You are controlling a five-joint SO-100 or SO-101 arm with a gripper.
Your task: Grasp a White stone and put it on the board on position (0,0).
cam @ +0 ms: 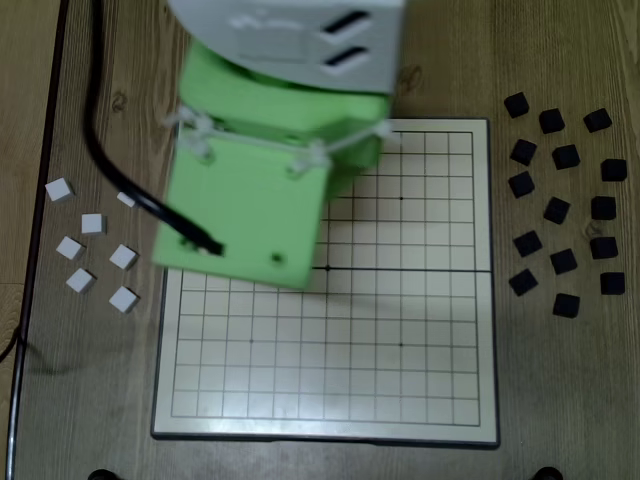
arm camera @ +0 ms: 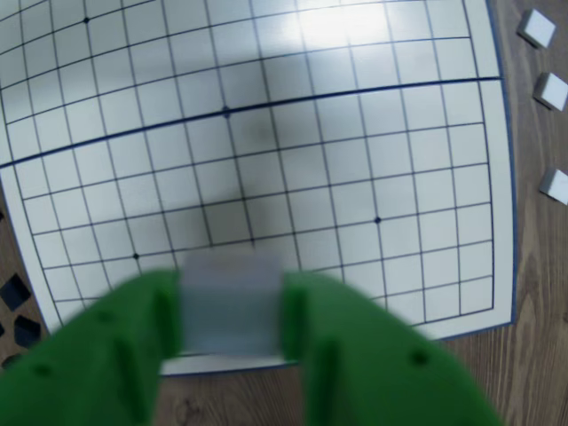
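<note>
Spare white blocks (cam: 90,250), loose on the wooden table (cam: 80,380) left of the board in the fixed view, six or so, none stacked, well apart from the grid; black cable (cam: 110,170), looping from the top edge down to the arm; arm (cam: 260,190), green body with white housing, hanging over the board's upper left quarter in the fixed view and hiding whatever is beneath it; gripper (arm camera: 232,306), green, blurred in the wrist view, jaws closed against two opposite sides of the White stone (arm camera: 231,302), a pale square block held above the board's near edge in that view, apparently clear of the surface, though blur forbids certainty; board (cam: 420,330), cream with thin dark grid and grey rim, no stone seen on any visible cell, the part under the arm unknown; position (0,0) (arm camera: 225,112), the dotted crossing on the thick midline, bare in both views, lying ahead of the held stone in the wrist view and just beside the arm's lower right corner in the fixed view (cam: 328,268); black blocks (cam: 560,200), scattered on the table right of the board, none touching it. Step in hand, by judgement: carriage toward the centre crossing; to do it well, keep the stone level, carry it forward until the dot sits under the block's middle, lower until it rests flat, then part the jaws without a sideways nudge; risk lies in the block covering the dot late in the approach, so align on the midline and the crossing grid line.
</note>
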